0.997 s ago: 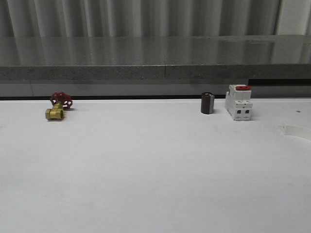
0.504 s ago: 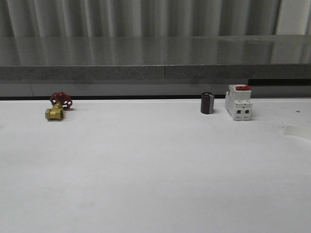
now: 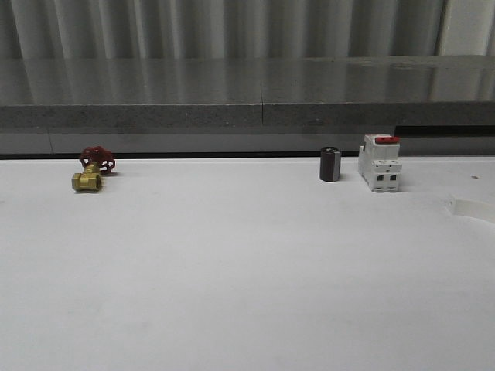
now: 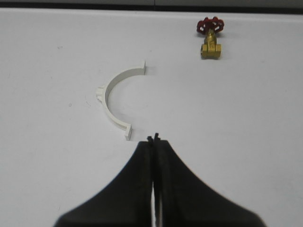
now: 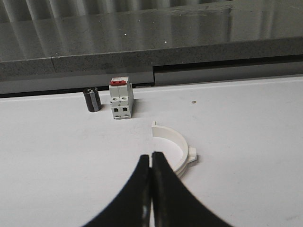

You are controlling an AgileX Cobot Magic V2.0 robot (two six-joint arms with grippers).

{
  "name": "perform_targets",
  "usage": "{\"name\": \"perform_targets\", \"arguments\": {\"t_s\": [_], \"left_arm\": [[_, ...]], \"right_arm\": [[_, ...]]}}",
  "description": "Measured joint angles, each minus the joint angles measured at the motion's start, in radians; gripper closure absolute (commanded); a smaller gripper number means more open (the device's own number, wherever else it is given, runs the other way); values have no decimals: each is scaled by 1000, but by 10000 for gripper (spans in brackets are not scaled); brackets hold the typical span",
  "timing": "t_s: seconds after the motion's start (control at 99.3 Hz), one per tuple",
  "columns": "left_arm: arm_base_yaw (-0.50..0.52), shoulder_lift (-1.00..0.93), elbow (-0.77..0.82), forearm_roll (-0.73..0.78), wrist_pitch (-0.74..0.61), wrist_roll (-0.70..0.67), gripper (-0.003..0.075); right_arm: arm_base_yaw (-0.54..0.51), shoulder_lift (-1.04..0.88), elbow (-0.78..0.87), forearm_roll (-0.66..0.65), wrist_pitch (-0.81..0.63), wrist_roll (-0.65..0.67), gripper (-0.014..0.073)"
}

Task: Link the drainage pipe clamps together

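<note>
While the two drainage pipe clamps lie well apart on the white table (image 3: 247,278), nothing is joined yet, so the step in hand looks like the first reach and pick. One half-ring (image 4: 116,101) lies flat just ahead of the left gripper (image 4: 153,138), a little to the side of its fingertips, its open side turned toward the brass valve with the red handwheel (image 4: 210,38) farther out. The other half-ring (image 5: 175,147) lies flat close ahead of the right gripper (image 5: 151,153), just off to one side of the tips, with the white breaker with a red top (image 5: 120,99) and a small dark cylinder (image 5: 92,99) beyond it near the table's back edge. In the front view a sliver of this half-ring (image 3: 472,209) shows at the table's right edge.

Both pairs of fingers are pressed together, tip against tip, holding nothing. To do the step well, each pair probably needs to spread before descending, then straddle the thin band across its thickness near the outer tab, where the curve gives a firm hold. The thin, light plastic may skid if nudged sideways, so a straight descent seems wise. Keeping both open sides facing each other should ease mating the end tabs.
</note>
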Motion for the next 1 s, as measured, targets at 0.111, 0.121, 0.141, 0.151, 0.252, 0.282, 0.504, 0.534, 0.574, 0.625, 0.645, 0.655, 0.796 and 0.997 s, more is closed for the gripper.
{"name": "perform_targets", "arguments": {"t_s": [0.111,0.121,0.141,0.151,0.252,0.282,0.504,0.534,0.574,0.625,0.645,0.655,0.796,0.997], "left_arm": [[0,57,0,4,2,0,634],[0,60,0,3,2,0,609],[0,68,0,3,2,0,567],[0,71,0,3,2,0,552],[0,100,-2,3,2,0,290],[0,105,-2,3,2,0,200],[0,146,-2,0,4,0,61],[0,155,-2,0,4,0,61],[0,168,-4,0,4,0,61],[0,194,-17,0,6,0,61],[0,208,-24,0,8,0,61],[0,218,-31,0,10,0,61],[12,355,-123,-5,35,20,61],[98,581,-296,-90,58,157,61]], "right_arm": [[0,0,0,0,0,0,711],[0,0,0,0,0,0,711],[0,0,0,0,0,0,711],[0,0,0,0,0,0,711],[0,0,0,0,0,0,711],[0,0,0,0,0,0,711],[0,0,0,0,0,0,711],[0,0,0,0,0,0,711],[0,0,0,0,0,0,711],[0,0,0,0,0,0,711],[0,0,0,0,0,0,711],[0,0,0,0,0,0,711],[0,0,0,0,0,0,711],[0,0,0,0,0,0,711]]}}
